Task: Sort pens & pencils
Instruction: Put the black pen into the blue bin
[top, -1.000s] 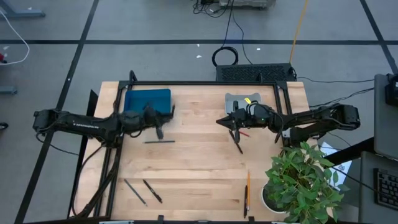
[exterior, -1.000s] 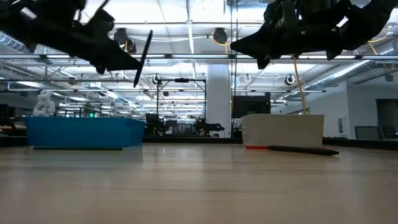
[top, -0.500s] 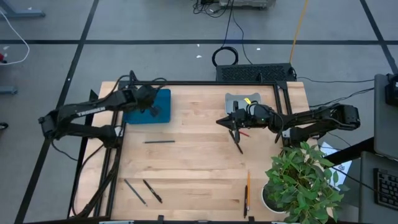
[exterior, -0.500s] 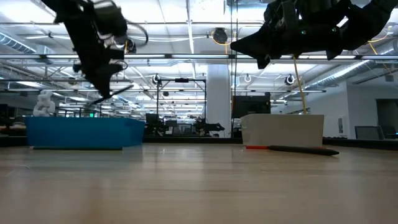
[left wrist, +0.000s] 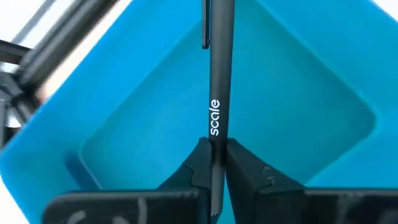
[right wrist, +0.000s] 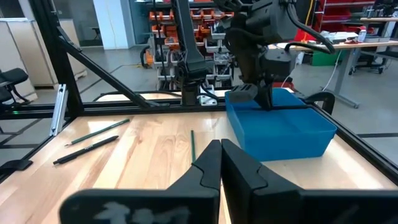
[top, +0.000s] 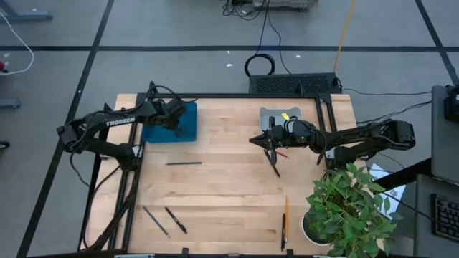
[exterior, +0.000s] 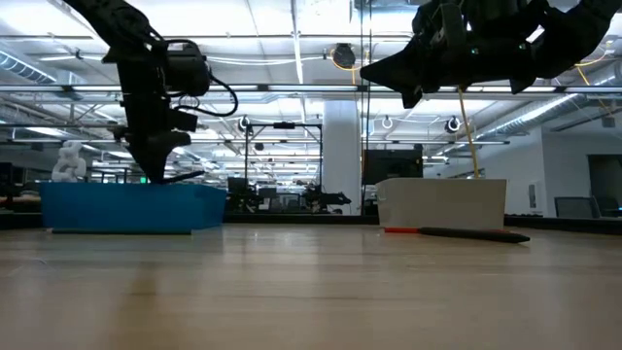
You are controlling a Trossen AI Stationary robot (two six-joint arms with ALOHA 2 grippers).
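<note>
Pens: from the high view, 3 black pens lie on the table (top: pixel 229 193), apart from the left gripper (top: pixel 174 119) over the blue bin (top: pixel 188 132). Left wrist view: fingers (left wrist: pixel 245 167) pinch another pen (left wrist: pixel 216 81) above the bin. Right gripper (top: pixel 270 148) hovers pressed together near the white bin (top: pixel 270 113).

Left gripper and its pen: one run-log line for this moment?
left gripper: shut on black pen | position: over blue bin | right gripper: shut, empty, waiting mid-table | pen not yet dropped
</note>
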